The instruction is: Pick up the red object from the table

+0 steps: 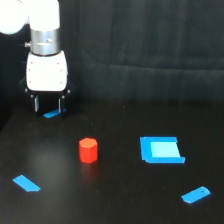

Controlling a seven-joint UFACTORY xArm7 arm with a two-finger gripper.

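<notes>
Exterior view: a black table (pixel 115 200) fills the lower part of the scene, with a dark curtain behind it. In the upper left of the exterior view a white robot arm with a silver collar reaches down and ends in a white-bodied gripper (pixel 48 106). Its two dark fingers (pixel 36 104) point straight down and stand a little apart, with a gap between them. A small blue flat piece (pixel 51 114) shows at the fingertips; whether the jaws grip it or it merely lies on the table behind them cannot be told.

The red object (pixel 88 150), a short red-orange hexagonal block, stands upright on the table near the middle of the scene. It lies well apart from the jaws, below them and toward the exterior view's right, not between the fingers and untouched.

To its right in this view sits a larger blue rectangular piece (pixel 161 150). A blue flat strip (pixel 26 183) lies at the lower left, and a blue rounded strip (pixel 196 194) lies at the lower right.
</notes>
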